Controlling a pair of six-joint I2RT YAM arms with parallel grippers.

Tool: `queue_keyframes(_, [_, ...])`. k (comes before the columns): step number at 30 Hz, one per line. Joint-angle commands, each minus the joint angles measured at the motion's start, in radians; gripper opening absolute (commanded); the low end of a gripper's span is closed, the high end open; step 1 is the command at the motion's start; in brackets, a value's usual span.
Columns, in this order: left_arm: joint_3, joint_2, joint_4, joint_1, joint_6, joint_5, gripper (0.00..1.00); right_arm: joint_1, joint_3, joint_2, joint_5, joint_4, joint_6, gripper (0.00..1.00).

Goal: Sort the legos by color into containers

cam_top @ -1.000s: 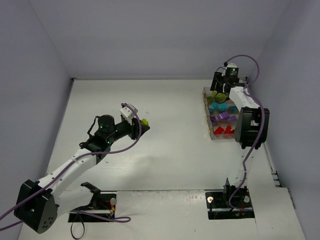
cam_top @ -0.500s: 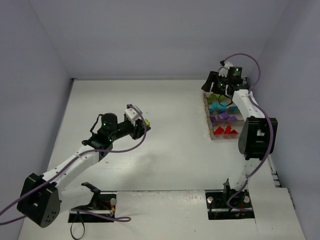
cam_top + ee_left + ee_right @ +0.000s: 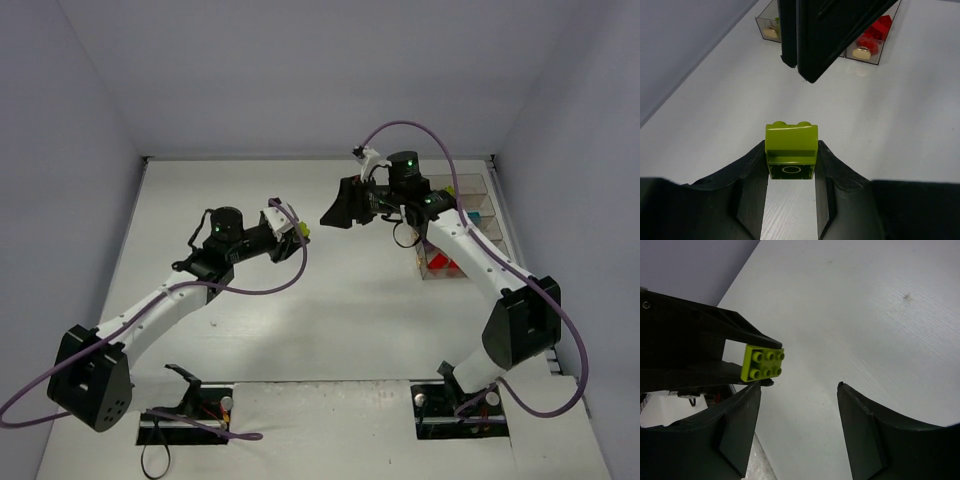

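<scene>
the left hand (image 3: 790, 159) pinches a lime green lego (image 3: 791, 142) between its two black fingers, with the brick held clear of the white counter (image 3: 330, 320). in the top view this hand is out over the middle of the counter, a little left of centre, and the lime brick shows at its tip.

the right hand (image 3: 799, 390) is spread wide with nothing between its fingers. it points toward the left hand from close by. in the right wrist view the lego sits just past the gap between the right fingers, toward the left finger, with its six studs turned to that camera. the two hands are near each other but apart, and the right fingers do not touch the brick. in the left wrist view the right hand's dark fingers hang above and just beyond the lego.

the containers (image 3: 478, 184) stand in a row by the right edge of the counter, partly hidden behind the right arm (image 3: 470, 245). red legos (image 3: 879, 26) lie in the bin at the near end of the row. what the other bins hold is too small or too covered to tell.
</scene>
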Motion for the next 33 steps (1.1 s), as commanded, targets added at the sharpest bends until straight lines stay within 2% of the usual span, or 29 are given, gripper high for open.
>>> queue_keyframes(1, [0.067, -0.005, 0.068, -0.007, 0.052, 0.051, 0.00, 0.022, 0.011, -0.077, -0.024, 0.044, 0.036, 0.59])
queue_keyframes(9, [0.072, -0.017, 0.065, -0.007, 0.055, 0.061, 0.00, 0.079, 0.006, -0.071, 0.008, 0.052, 0.055, 0.49])
queue_keyframes(24, [0.075, -0.005, 0.060, -0.027, 0.047, 0.056, 0.00, 0.143, 0.028, -0.036, 0.097, 0.065, 0.087, 0.50])
queue_keyframes(33, [0.078, 0.003, 0.065, -0.038, 0.053, 0.042, 0.00, 0.172, 0.038, 0.002, 0.105, 0.068, 0.098, 0.42])
